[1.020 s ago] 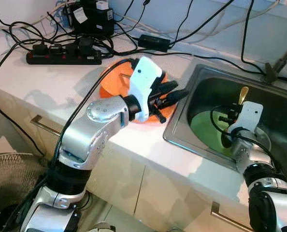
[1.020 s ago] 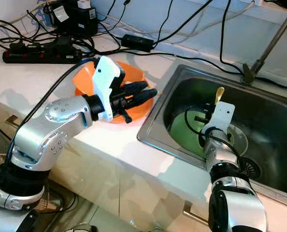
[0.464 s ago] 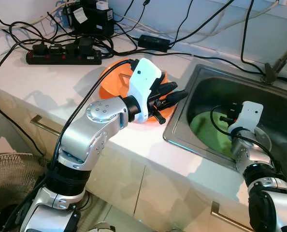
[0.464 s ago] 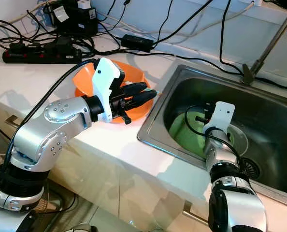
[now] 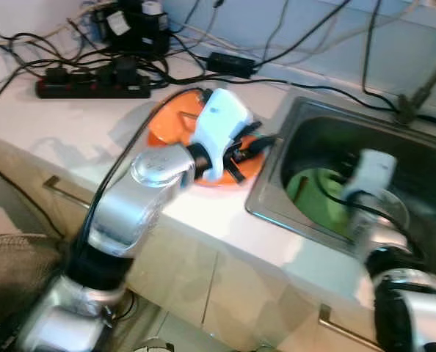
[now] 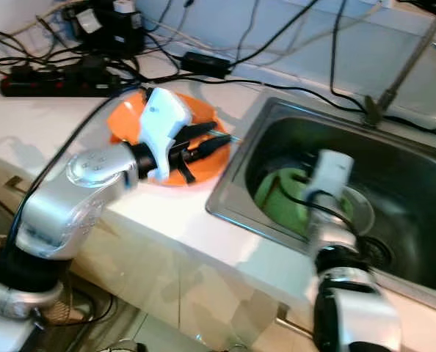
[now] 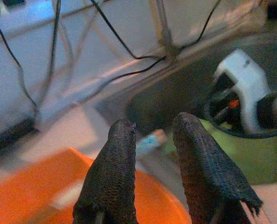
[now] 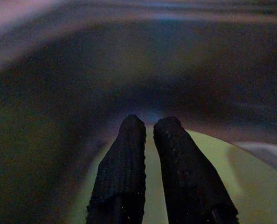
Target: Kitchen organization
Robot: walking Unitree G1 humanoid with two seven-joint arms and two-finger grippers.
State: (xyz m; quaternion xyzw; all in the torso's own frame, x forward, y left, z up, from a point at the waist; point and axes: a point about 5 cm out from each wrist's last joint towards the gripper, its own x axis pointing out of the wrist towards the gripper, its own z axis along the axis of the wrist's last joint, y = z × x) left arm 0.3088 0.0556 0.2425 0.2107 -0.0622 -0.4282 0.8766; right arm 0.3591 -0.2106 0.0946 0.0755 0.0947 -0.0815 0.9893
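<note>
An orange plate point(image 5: 166, 128) lies on the white counter beside the sink point(image 5: 313, 117). My left gripper point(image 5: 262, 141) hovers over its near rim, pointing at the sink. Seen from the left wrist point(image 7: 155, 126), it is open with a narrow gap, and a small pale blue thing point(image 7: 148, 140) shows beyond its tips. A green plate point(image 6: 273, 198) lies in the sink. My right gripper point(image 8: 149, 123) reaches down over it, fingers point(image 8: 124, 158) nearly touching, with nothing seen between them. Its white wrist mount point(image 5: 372, 165) hides the fingers from the head camera.
A black power strip point(image 5: 93, 86) and many cables lie across the back of the counter. The faucet stem point(image 6: 394, 81) rises behind the sink. A pale round dish point(image 6: 361, 209) and the drain point(image 6: 376, 253) are beside the green plate. Cabinet handles sit below the counter edge.
A golden spoon that stood up behind my right wrist a second ago now lies on the green plate. The camera has shifted and blurred. The left gripper stays over the orange plate's rim.
</note>
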